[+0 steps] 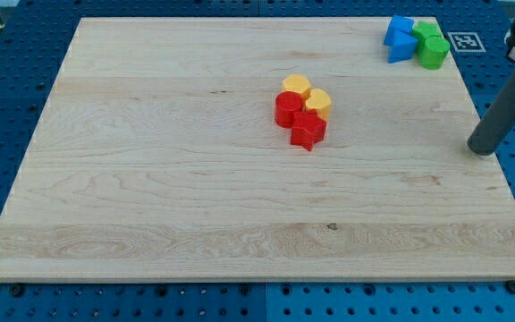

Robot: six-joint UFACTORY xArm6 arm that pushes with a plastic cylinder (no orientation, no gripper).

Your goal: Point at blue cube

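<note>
Your target, the blue cube [402, 28], sits in the board's top-right corner: solid bright blue, blocky, no markings. Touching it just below is a second blue block [401, 48], wedge-like, shape not clear. Two green blocks press against the blues on the view's right: one [427, 30] at the back, one rounded [434, 53] in front.

Only printed mark: a black-and-white square tag [464, 41] on the blue perforated base, just right of the greens. No text to read.

Your arm has no claw, so nothing to open or close. It ends in a dark rod; my tip [482, 150] rests at the wooden board's [150, 179] right edge, well below the blue cube and apart from every block.

Mid-board cluster, all touching: two yellow blocks [296, 87] [318, 101], a red round block [286, 110], a red star-like block [308, 131].

Cube is tight to the top edge. The board's left half and bottom are bare wood.
</note>
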